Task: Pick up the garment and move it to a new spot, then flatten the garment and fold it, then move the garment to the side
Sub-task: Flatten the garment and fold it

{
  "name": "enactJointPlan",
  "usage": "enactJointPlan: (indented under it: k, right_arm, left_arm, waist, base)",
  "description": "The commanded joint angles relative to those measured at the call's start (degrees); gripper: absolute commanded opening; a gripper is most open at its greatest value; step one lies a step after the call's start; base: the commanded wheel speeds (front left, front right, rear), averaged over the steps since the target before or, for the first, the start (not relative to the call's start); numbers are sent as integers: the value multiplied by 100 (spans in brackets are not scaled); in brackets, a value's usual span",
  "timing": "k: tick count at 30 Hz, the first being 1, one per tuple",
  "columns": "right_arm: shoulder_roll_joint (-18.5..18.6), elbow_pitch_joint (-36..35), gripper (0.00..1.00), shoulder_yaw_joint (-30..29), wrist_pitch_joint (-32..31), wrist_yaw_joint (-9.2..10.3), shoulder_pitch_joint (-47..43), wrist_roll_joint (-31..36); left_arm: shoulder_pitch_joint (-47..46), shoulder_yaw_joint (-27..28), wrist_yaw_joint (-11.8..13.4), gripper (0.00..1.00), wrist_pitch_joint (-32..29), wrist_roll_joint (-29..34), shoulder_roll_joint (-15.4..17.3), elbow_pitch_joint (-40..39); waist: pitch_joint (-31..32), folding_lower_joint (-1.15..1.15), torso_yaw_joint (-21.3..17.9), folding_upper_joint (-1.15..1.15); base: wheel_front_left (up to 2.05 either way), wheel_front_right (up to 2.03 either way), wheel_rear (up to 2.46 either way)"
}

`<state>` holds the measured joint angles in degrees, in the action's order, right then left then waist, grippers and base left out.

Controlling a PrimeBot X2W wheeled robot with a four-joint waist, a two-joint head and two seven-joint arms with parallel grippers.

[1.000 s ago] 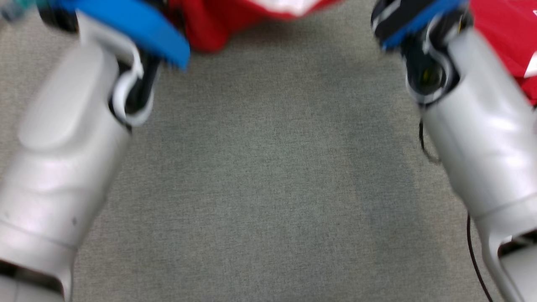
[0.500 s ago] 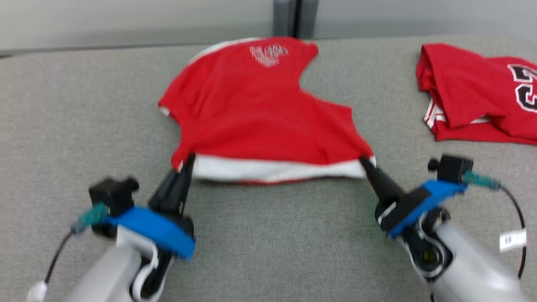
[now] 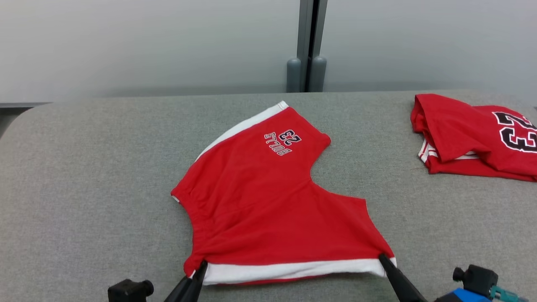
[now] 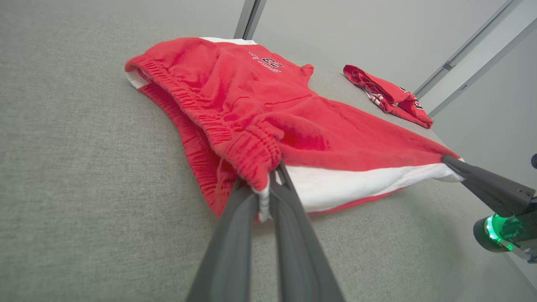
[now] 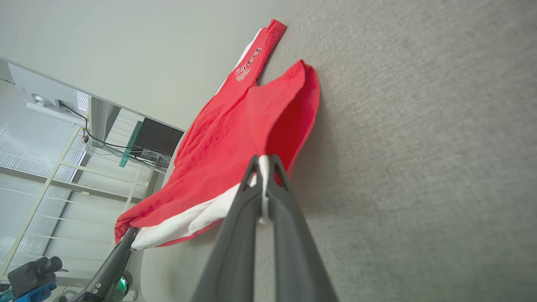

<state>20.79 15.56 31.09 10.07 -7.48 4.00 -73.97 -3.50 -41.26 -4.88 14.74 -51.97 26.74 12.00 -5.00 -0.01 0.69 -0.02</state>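
The red shorts (image 3: 260,209) are held at two corners, with jaws of left gripper (image 3: 202,266) and right gripper (image 3: 382,258) clamped on them.

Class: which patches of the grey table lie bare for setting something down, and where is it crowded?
Bare: the wide left of the table, up to the red shorts; a strip between shorts and folded jersey. Crowded: far right at the jersey; near edge, where left gripper and right gripper pinch the shorts' corners.
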Motion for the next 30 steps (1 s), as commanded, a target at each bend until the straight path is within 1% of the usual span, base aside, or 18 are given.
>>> enactJointPlan:
  k: [1,3,7,11,14,15,17,19,21,22,23,24,25,26,30]
  right_arm:
    - [59,-202,0,-116,33,-4,-371,32]
    - [62,-408,0,-233,9,-4,-673,108]
    - [12,-670,0,-528,-102,-4,-1130,316]
    - [-84,-741,0,-834,-139,-4,-1224,611]
    - [-193,-783,0,-1111,-237,-3,-1047,993]
    - [-244,-782,0,-1197,-282,-3,-951,1114]
    - [-174,-728,0,-1277,-413,-4,-704,1646]
    - [-351,-656,0,-1383,-517,-3,-421,1881]
    - [-374,-581,0,-1476,-577,-3,1,2224]
    - [-458,-504,0,-1531,-608,-3,212,2284]
    - [-572,-328,0,-1622,-685,-3,644,2414]
    - [-572,-328,0,-1622,-685,-3,644,2414]
    - [-627,-215,0,-1654,-720,-3,880,2429]
    - [-695,-100,0,-1677,-773,-3,1122,2428]
    - [-828,541,0,-1678,-926,-3,2095,2552]
  left_arm:
    - [201,-32,119,0,-13,0,73,-153]
    - [344,-80,226,0,-26,44,127,-328]
    - [598,-86,350,0,-45,-3,242,-607]
    - [660,-85,408,0,-65,13,296,-726]
    - [540,-119,394,0,-76,87,277,-787]
    - [462,-130,388,0,-83,131,255,-800]
    - [273,-138,345,0,-93,198,201,-782]
    - [85,-116,340,0,-121,267,168,-704]
    - [-89,-42,306,0,-92,231,94,-624]
    - [-209,-2,307,0,-75,291,78,-572]
    - [-403,125,283,0,-45,282,-11,-450]
    - [-403,125,283,0,-45,282,-11,-450]
    - [-525,141,289,0,-39,372,-26,-351]
    - [-642,185,304,0,-21,406,-77,-275]
    - [-1146,364,232,0,14,447,-363,105]
  waist:
    - [116,1,2,2]
    - [175,1,25,2]
    - [244,1,36,2]
    - [272,1,40,2]
    - [280,1,33,2]
    - [271,1,36,2]
    - [243,1,68,2]
    - [184,1,66,2]
    - [93,1,70,2]
    - [41,1,91,2]
    - [-90,1,133,2]
    - [-90,1,133,2]
    - [-143,1,174,2]
    - [-224,1,209,2]
    - [-559,1,379,2]
  base:
    - [0,0,0]
    - [0,0,0]
    - [0,0,0]
    - [0,0,0]
    - [0,0,0]
    - [0,0,0]
    - [0,0,0]
    - [0,0,0]
    - [0,0,0]
    - [0,0,0]
    - [0,0,0]
    - [0,0,0]
    - [0,0,0]
    - [0,0,0]
    - [0,0,0]
